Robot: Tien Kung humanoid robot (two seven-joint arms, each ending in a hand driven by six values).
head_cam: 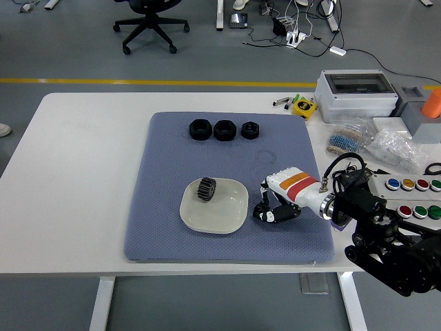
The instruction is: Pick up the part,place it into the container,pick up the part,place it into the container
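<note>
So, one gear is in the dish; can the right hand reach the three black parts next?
Probably yes: the right hand lies beside the dish, and nothing stands between it and the black parts.

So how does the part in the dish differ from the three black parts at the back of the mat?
The gear lies in the white dish; the three nut-like parts sit in a row on the blue mat. The gear has a toothed rim and leans on edge; the three lie flat, bores up, with faceted outlines. All are black. The right hand rests beside the dish, holding a small black part.
</note>
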